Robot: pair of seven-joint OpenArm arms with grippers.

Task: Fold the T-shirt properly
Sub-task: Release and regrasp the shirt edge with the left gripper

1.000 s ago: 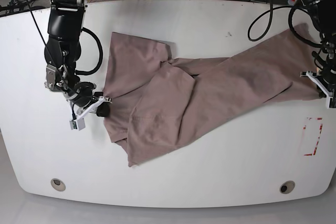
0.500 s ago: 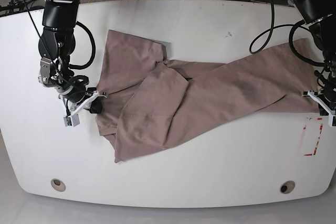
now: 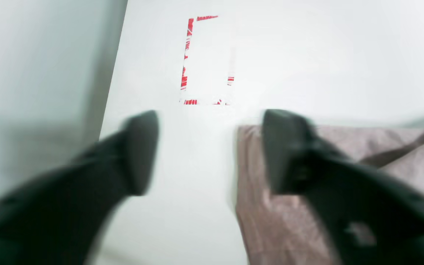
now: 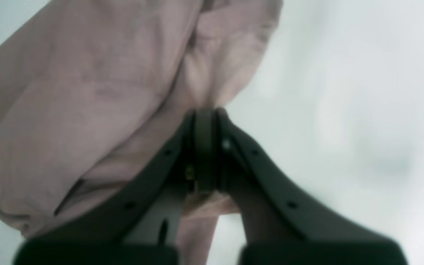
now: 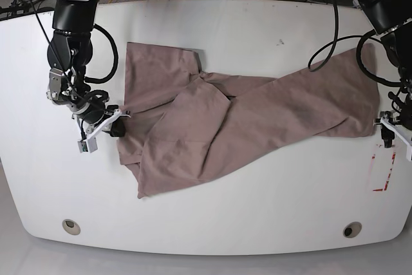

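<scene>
My right jaws (image 4: 205,121) are clamped on an edge of the T-shirt (image 5: 238,120); my left jaws (image 3: 210,151) stand apart, astride its far edge, presumably to spread it. The shirt lies crumpled on the bench (image 5: 257,204) between both. Red corner marks (image 3: 188,55) sit ahead of the left jaws. No writing is legible.

Plain mauve T-shirt (image 5: 257,117), white table (image 5: 257,204)
</scene>
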